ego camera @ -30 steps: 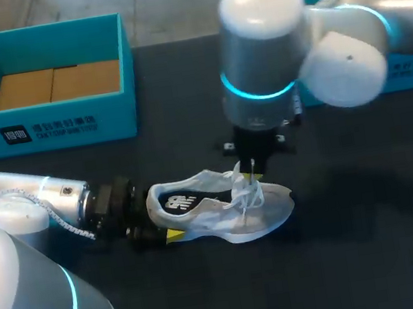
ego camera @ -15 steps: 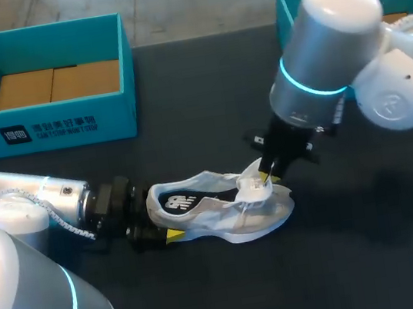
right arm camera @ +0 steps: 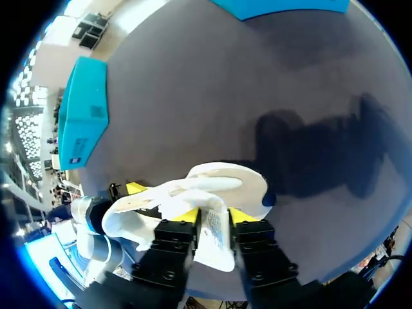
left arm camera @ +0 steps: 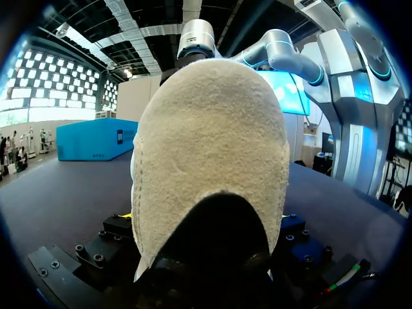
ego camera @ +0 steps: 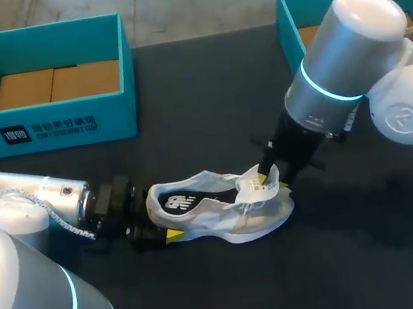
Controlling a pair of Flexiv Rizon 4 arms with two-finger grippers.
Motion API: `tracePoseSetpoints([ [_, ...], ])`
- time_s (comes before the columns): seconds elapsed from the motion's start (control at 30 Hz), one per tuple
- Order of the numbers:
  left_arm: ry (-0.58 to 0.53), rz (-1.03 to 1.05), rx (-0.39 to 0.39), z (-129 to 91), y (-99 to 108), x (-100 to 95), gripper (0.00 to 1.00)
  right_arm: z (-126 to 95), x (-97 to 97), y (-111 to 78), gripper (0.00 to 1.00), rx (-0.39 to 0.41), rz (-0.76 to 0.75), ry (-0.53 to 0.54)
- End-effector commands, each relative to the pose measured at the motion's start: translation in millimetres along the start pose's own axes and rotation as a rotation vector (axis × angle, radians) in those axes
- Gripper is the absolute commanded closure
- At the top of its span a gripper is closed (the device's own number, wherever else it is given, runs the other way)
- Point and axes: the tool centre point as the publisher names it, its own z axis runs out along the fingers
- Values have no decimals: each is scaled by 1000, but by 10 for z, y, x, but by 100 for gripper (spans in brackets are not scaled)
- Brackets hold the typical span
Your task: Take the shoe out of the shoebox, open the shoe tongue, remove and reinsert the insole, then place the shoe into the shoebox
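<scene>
A white and grey shoe (ego camera: pixel 215 209) lies on the dark table with its toe to the right. My left gripper (ego camera: pixel 153 223) is at its heel, one yellow tip against its near side, and holds it. In the left wrist view the suede heel (left arm camera: pixel 212 161) fills the space ahead of the fingers. My right gripper (ego camera: pixel 270 176) hangs tilted over the lace area. The lifted tongue (ego camera: pixel 256 184) reaches up to it. In the right wrist view the tongue (right arm camera: pixel 215 235) lies between the parted yellow-tipped fingers of that gripper (right arm camera: pixel 214 217), above the shoe (right arm camera: pixel 219 180).
A teal shoebox (ego camera: pixel 47 128) with brown card inside stands at the back left. A second teal box (ego camera: pixel 284 14) stands at the back right, partly hidden behind my right arm. Bare dark tabletop lies in front of the shoe.
My right arm swung to the right and tilted, drawing the tongue up and toward the toe; its fingers have parted. The left arm and the shoe's heel stayed put.
</scene>
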Motion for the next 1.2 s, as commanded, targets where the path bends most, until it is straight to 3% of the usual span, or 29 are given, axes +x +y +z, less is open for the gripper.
tracePoseSetpoints([
  [0.03, 0, 1, 1, -10, 42, -12, 100, -180, 62, -115, 13, -34, 6, -39],
  [0.3, 0, 1, 1, -10, 42, -12, 100, -546, 290, -343, 15, -102, -27, -118],
  [0.63, 0, 1, 1, -10, 42, -12, 100, -738, 597, -518, 24, -118, -112, -213],
  [0.7, 0, 1, 1, -10, 42, -12, 100, -773, 689, -569, 32, -125, -132, -240],
  [0.77, 0, 1, 1, -10, 42, -12, 100, -794, 762, -608, 53, -128, -150, -257],
  [0.83, 0, 1, 1, -10, 42, -12, 100, -807, 817, -634, 65, -130, -172, -270],
  [0.9, 0, 1, 1, -10, 42, -12, 100, -818, 892, -672, 100, -130, -204, -287],
  [1.2, 0, 1, 1, -10, 42, -12, 100, -815, 1167, -816, 100, -110, -473, -364],
])
